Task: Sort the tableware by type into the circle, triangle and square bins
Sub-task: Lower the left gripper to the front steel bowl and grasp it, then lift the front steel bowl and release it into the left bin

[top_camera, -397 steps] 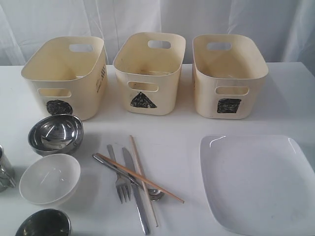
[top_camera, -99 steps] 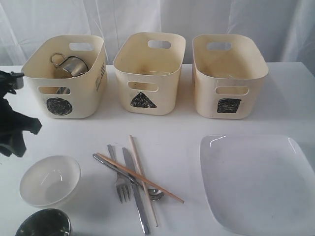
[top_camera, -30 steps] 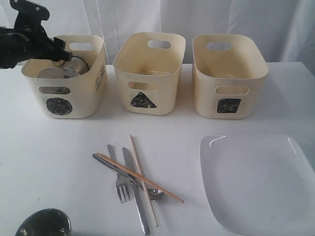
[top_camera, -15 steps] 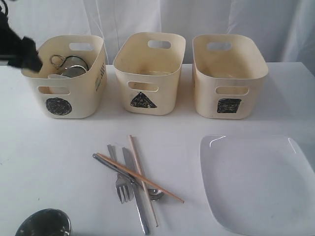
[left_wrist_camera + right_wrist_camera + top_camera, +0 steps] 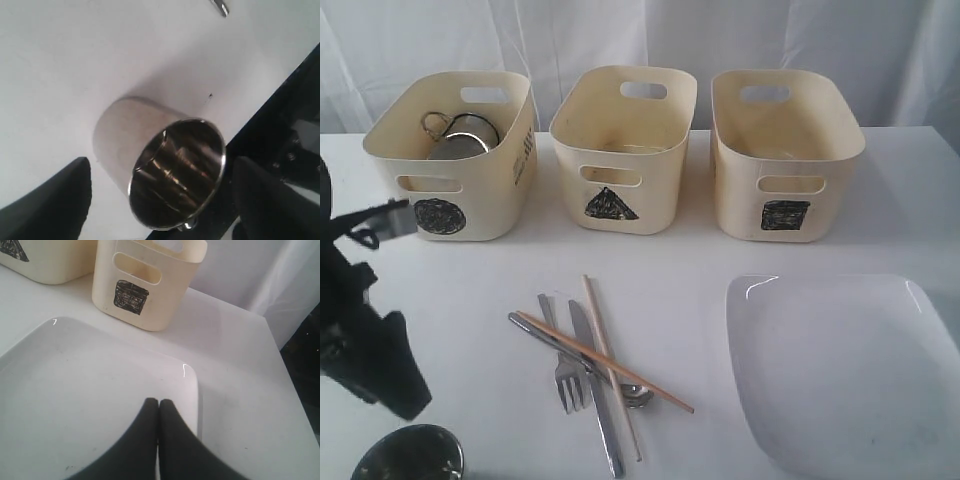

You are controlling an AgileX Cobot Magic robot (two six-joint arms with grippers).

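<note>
A steel cup (image 5: 165, 165) stands upright near the table's front left corner (image 5: 408, 455). My left gripper (image 5: 161, 167) is open above the cup, which is not yet between its fingers (image 5: 55, 200). The circle bin (image 5: 490, 200) holds a handled steel cup (image 5: 460, 132) and other pieces. The triangle bin (image 5: 625, 150) and square bin (image 5: 787, 150) show nothing inside. Fork (image 5: 563, 385), knife (image 5: 602, 415), spoon (image 5: 635, 395) and chopsticks (image 5: 610, 352) lie crossed in the middle. My right gripper (image 5: 159, 402) is shut and empty above the white square plate (image 5: 75, 390).
My left arm (image 5: 365, 340) fills the front left of the exterior view. The plate (image 5: 850, 370) covers the front right of the table. The table's front edge (image 5: 280, 115) runs close beside the cup. White curtains hang behind the bins.
My left arm has swung from the circle bin down to the front left corner and is now coming down toward the steel cup. The right gripper has not moved.
</note>
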